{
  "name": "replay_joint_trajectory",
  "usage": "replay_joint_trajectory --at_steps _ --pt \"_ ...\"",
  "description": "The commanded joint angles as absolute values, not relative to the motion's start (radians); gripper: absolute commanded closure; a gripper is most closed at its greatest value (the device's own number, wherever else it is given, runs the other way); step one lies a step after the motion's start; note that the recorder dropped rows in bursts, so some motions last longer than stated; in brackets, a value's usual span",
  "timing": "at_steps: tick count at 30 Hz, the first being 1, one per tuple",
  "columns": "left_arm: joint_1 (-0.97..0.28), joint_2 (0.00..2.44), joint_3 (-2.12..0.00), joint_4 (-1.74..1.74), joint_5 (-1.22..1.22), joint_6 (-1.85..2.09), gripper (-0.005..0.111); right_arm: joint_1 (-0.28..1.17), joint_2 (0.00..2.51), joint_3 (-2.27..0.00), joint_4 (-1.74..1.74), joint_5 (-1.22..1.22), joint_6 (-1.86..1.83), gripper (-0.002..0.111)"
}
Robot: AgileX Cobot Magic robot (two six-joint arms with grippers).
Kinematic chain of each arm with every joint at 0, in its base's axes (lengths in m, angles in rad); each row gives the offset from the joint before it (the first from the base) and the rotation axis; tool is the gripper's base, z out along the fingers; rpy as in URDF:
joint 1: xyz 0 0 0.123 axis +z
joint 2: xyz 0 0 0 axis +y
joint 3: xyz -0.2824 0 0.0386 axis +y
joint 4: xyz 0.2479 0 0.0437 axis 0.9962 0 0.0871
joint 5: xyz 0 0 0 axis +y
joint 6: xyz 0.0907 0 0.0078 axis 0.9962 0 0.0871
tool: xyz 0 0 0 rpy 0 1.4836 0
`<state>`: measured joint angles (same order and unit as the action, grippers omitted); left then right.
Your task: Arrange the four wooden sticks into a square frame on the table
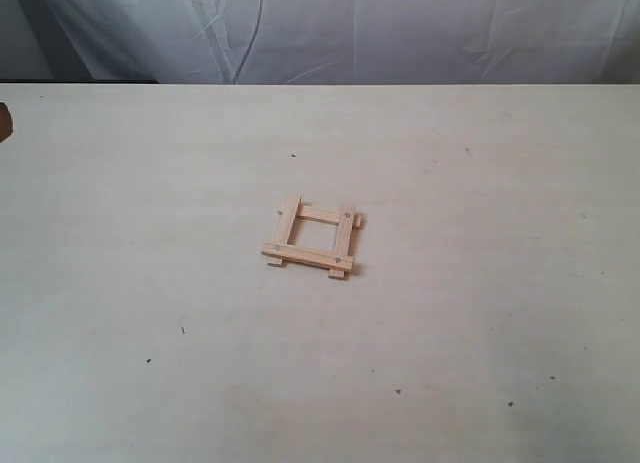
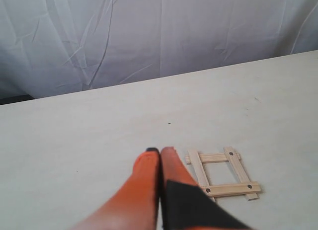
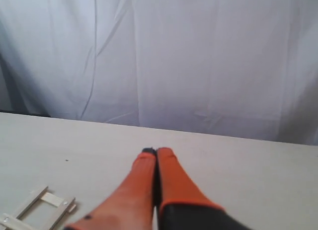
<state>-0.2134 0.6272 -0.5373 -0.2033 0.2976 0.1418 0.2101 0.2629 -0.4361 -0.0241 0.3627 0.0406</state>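
The four wooden sticks lie as a small open square frame (image 1: 313, 237) with overlapping corners in the middle of the pale table (image 1: 150, 233). Dark holes mark the ends of two strips. In the left wrist view the square frame (image 2: 222, 174) rests just beside my left gripper (image 2: 160, 150), whose orange fingers are pressed together and hold nothing. My right gripper (image 3: 157, 151) is shut and empty too, farther from the frame (image 3: 37, 209), which shows only at that picture's corner. Neither gripper appears in the exterior view.
A wrinkled white cloth backdrop (image 1: 350, 28) hangs behind the table's far edge. A small dark object (image 1: 4, 121) pokes in at the left border of the exterior view. Tiny dark specks dot the tabletop.
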Motion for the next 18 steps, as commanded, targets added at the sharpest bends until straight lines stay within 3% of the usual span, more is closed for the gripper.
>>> replay_joint_trajectory --at_steps 1,18 --pt "-0.222 0.623 -0.538 -0.197 0.284 0.142 0.107 0.111 0.164 -0.336 0.007 0.364 0.034 0.108" --pt "-0.222 0.623 -0.538 -0.197 0.284 0.142 0.107 0.070 0.068 -0.193 -0.030 0.416 0.064 0.108"
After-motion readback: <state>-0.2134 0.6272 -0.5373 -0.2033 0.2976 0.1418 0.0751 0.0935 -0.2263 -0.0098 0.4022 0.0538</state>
